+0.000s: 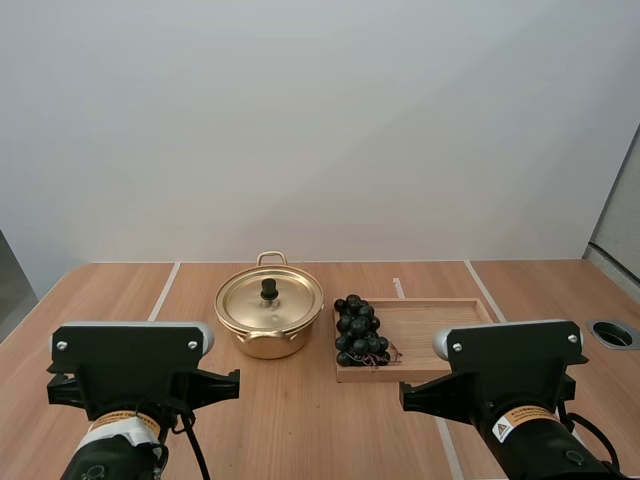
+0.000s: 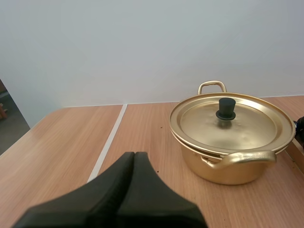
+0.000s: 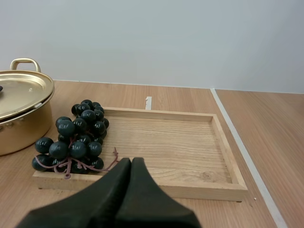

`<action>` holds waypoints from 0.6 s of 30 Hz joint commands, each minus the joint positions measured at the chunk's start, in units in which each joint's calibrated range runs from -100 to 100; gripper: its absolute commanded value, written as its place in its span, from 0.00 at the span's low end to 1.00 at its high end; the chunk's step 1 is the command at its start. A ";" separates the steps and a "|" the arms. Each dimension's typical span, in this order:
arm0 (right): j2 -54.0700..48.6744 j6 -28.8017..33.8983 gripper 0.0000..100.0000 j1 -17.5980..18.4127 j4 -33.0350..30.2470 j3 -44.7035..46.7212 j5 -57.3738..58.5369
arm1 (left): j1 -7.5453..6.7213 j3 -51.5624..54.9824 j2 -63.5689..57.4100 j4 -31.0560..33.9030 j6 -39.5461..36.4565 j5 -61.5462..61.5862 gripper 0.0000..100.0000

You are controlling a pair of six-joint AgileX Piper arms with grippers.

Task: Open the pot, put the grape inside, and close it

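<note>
A gold pot (image 1: 268,322) (image 2: 232,142) (image 3: 21,116) stands mid-table with its lid (image 1: 269,299) (image 2: 231,121) on, a black knob (image 2: 226,108) at the lid's centre. Right of it, a bunch of dark grapes (image 1: 359,331) (image 3: 76,137) lies at the left end of a wooden tray (image 1: 430,330) (image 3: 190,152). My left gripper (image 2: 134,154) is shut on nothing, short of the pot and to its left. My right gripper (image 3: 131,160) is shut on nothing, just before the tray's near rim, right of the grapes.
Both arms sit at the table's near edge in the high view. White seam lines (image 1: 163,292) run across the wooden tabletop. A round cable hole (image 1: 612,333) is at the right edge. The tray's right part is bare wood.
</note>
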 commanded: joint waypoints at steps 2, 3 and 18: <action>-0.35 0.11 0.00 -0.20 -0.78 0.00 0.01 | -0.04 0.00 -0.34 -0.82 -0.02 -1.26 0.00; -0.35 0.11 0.00 -0.20 -0.78 0.00 0.01 | -0.04 0.00 -0.34 -0.82 -0.02 -1.26 0.00; -0.35 0.11 0.00 -0.20 -0.48 0.00 -2.39 | -0.04 0.00 -0.34 -0.82 -0.02 -14.79 0.00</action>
